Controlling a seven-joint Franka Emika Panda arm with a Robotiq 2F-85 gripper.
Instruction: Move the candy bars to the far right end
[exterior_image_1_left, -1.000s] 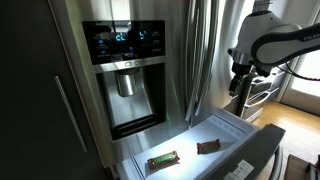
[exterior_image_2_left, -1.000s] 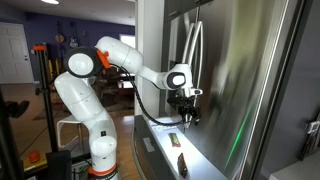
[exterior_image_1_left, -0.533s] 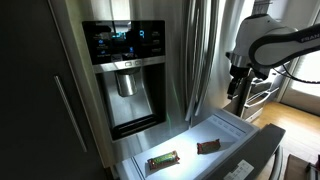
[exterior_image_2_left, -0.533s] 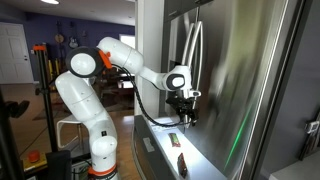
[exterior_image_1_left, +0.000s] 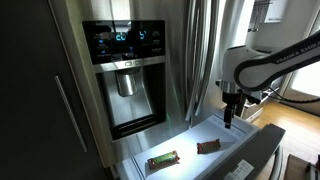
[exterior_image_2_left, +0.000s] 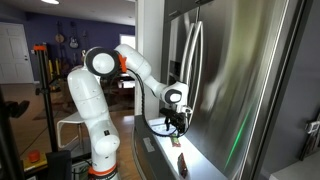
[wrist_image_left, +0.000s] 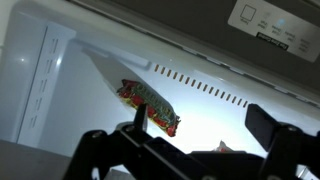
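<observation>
Stainless refrigerator doors (exterior_image_1_left: 200, 50) fill the background, with a black water dispenser (exterior_image_1_left: 125, 85) set into one of them. Below it a pale freezer drawer (exterior_image_1_left: 187, 142) juts out toward us. In that drawer we see the greenish-brown candy bar (exterior_image_1_left: 163, 159) lying flat near the dispenser end. The reddish-brown candy bar (exterior_image_1_left: 208, 147) lies a little apart from it, nearer the far right end (exterior_image_1_left: 240, 130). Neither bar has shifted since half a second ago. What has changed is the arm (exterior_image_1_left: 265, 65): it has swung lower and bent forward. The fingers (exterior_image_1_left: 229, 118), which were up beside the door handles, now point down just above the far right end of the drawer, well clear of both bars. We see the same drop in an exterior view from along the fridge front. There the arm (exterior_image_2_left: 100, 90) has folded down and the fingers (exterior_image_2_left: 178, 125) hang close over the drawer edge rather than level with the handle. In the wrist view the fingers (wrist_image_left: 265, 122) show as dark shapes spread wide apart along the bottom of the picture, with nothing held between them. Beyond them one wrapped bar (wrist_image_left: 150, 105) lies on the bright white surface. We cannot tell from that view which of the two bars it is.
</observation>
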